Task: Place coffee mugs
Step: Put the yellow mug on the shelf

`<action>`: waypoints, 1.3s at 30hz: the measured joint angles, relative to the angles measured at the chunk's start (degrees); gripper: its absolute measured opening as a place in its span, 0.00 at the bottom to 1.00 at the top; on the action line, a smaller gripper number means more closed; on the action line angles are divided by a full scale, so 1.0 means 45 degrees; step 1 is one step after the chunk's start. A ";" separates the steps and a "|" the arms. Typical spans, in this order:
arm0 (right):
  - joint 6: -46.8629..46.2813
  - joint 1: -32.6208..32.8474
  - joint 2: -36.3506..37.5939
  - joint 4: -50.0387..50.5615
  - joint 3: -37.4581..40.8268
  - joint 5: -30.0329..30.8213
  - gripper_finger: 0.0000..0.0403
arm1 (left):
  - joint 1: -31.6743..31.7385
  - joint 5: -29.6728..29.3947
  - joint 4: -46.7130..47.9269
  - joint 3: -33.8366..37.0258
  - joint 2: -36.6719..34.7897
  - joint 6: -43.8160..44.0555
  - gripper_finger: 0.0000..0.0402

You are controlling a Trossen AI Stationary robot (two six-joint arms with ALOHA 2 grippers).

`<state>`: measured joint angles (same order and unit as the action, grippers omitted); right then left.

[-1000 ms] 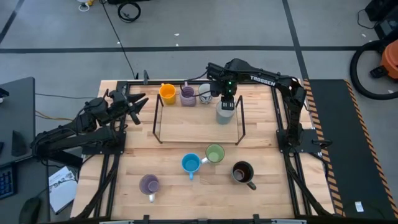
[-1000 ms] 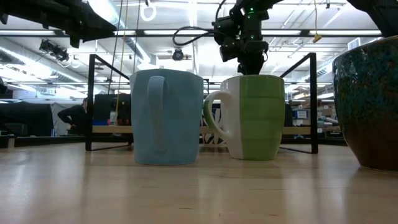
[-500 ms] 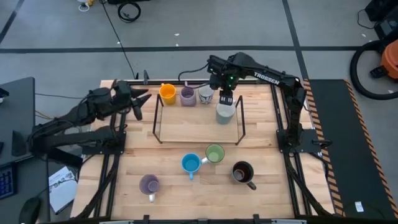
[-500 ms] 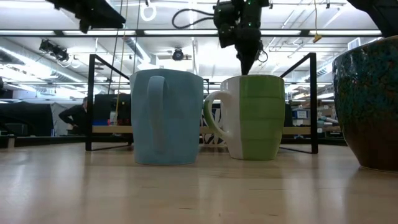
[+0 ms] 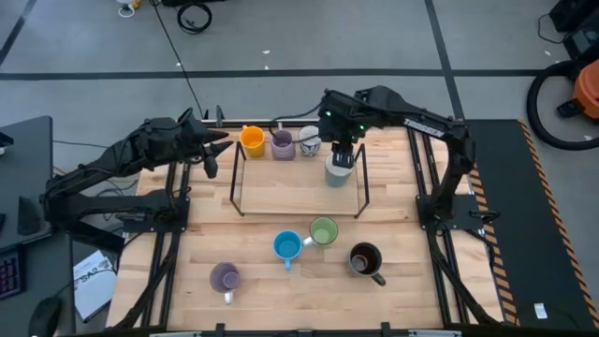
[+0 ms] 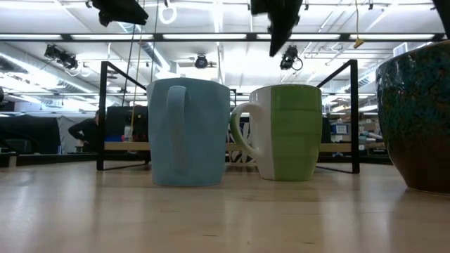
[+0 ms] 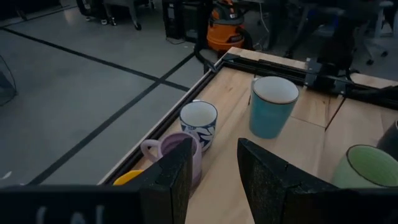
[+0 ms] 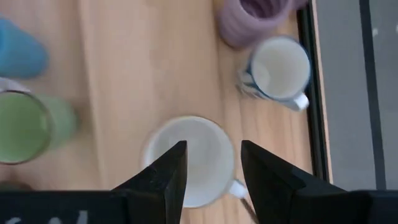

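High view: we note right gripper (image 5: 343, 154) above pale mug (image 5: 337, 169) inside black wire rack (image 5: 298, 178), fingers apart, clear of it. Left gripper (image 5: 211, 154) raised just outside rack's left end, fingers apart, empty.

Low view: blue mug (image 6: 188, 131), green mug (image 6: 285, 132), dark speckled mug before rack.

Right wrist view: we confirm gap to pale mug (image 8: 188, 160); patterned mug (image 8: 278, 70) near.
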<state>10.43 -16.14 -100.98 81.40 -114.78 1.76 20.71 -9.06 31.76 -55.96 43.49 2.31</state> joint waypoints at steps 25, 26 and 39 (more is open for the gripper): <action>-0.2944 0.5842 0.0178 -0.0060 0.3349 -0.0646 0.38 | -0.0024 0.0413 -0.0109 0.0013 0.0447 0.0273 0.34; -0.2961 0.5899 0.0178 -0.0304 0.3573 -0.0651 0.38 | -0.0024 0.0413 -0.0182 0.0013 0.0512 0.0241 0.34; -0.3316 0.5725 0.0532 -0.0633 0.4182 0.0138 0.38 | -0.0134 0.0861 -0.0406 -0.0032 0.1141 -0.0755 0.33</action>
<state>-4.49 9.62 -98.59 78.55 -95.96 2.38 20.10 -5.19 29.94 -56.10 48.63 -1.08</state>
